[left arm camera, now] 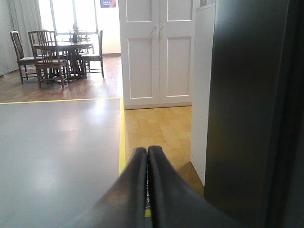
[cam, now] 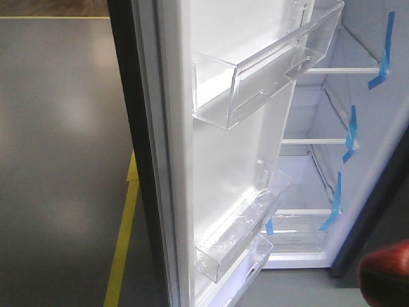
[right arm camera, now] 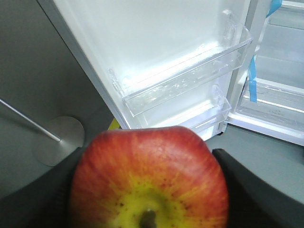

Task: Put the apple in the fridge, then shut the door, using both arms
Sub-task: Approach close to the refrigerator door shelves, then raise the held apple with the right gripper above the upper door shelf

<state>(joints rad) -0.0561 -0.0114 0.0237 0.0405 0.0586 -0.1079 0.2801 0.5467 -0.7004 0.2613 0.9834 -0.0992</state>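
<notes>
Glossy round apple (right arm camera: 149,183), red streaked over speckled yellow, fills the bottom centre, pinched between the matte black right fingers (right arm camera: 247,185), one at each side. Above it the door (right arm camera: 142,42) stands open: smooth white face, clear plastic bins (right arm camera: 180,83). Far right, the fridge (cam: 300,166) shows white shelves (cam: 332,70) edged with blue tape (cam: 385,51). Rounded black left fingers (left arm camera: 135,185) are pressed tight together.
</notes>
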